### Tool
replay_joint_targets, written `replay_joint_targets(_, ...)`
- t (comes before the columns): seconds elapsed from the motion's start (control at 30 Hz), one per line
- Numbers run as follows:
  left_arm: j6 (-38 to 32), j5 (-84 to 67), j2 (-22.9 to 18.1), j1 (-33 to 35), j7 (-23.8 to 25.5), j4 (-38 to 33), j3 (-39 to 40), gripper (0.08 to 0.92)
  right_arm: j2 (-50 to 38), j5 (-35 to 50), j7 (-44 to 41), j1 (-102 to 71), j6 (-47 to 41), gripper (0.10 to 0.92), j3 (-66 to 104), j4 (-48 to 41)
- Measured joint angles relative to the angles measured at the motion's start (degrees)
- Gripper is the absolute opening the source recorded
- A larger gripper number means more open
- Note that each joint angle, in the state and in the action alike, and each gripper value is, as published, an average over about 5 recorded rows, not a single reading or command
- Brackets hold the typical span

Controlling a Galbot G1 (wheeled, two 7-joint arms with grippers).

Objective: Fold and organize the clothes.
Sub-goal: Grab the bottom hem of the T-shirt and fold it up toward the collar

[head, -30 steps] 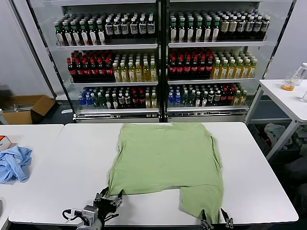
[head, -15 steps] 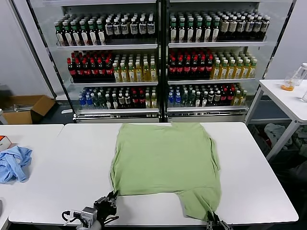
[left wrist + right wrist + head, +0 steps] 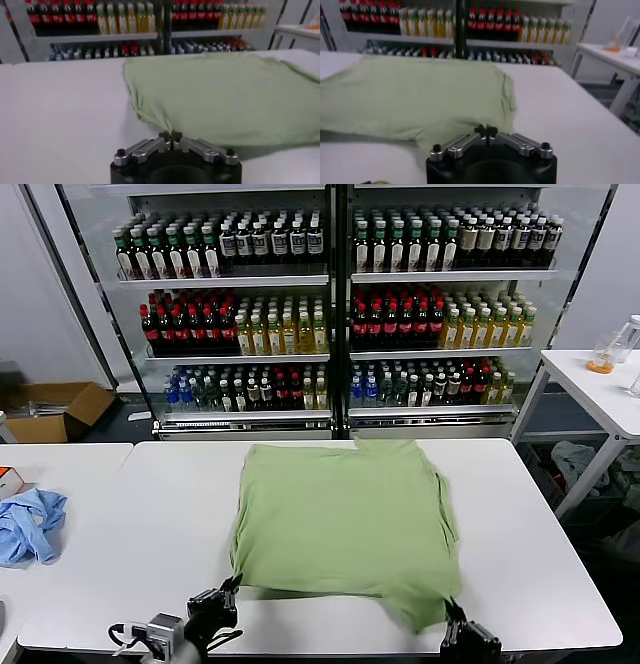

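Left gripper (image 3: 232, 589) low at the near table edge, fingers (image 3: 165, 136) pinched fully together on the near-left corner of the light green shirt (image 3: 345, 524). Fabric drawn into a small peak right at the fingertips in the left wrist view, with the rest of the shirt (image 3: 230, 95) spreading away beyond and to the far side of the gripper (image 3: 170, 136).

Right gripper (image 3: 452, 612) also at the near edge, closed tight on the near-right hem of the same shirt. From the right wrist view, fingers (image 3: 480, 131) meeting on a fold of green cloth (image 3: 420, 95), which lies ahead of the gripper (image 3: 486, 131) and off to the side toward the other arm.

Shirt lying mostly flat on the white table (image 3: 540, 554), between and beyond the 2 grippers, near-right corner held higher than the near-left one. Back side up, no print visible.

Well off to the left of the left gripper, a crumpled blue cloth (image 3: 28, 524) on the neighbouring table. Far beyond both grippers, shelves of bottles (image 3: 330, 314).
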Motion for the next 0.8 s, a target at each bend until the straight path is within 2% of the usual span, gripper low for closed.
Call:
replay_joint_targets(0.33,-0.4,-1.3,2.8,-3.0,0.2,0.8,0.0,0.087,-3.7,3.5,-0.5,8.9,-0.3,0.105,0.7,-3.9)
replay_joint_targets(0.8,-0.7,-2.5,6.2,-12.8,0.0,10.0,3.7,0.087,-8.2,5.7,-1.7,24.6,-2.6,0.105,-2.3,-14.9)
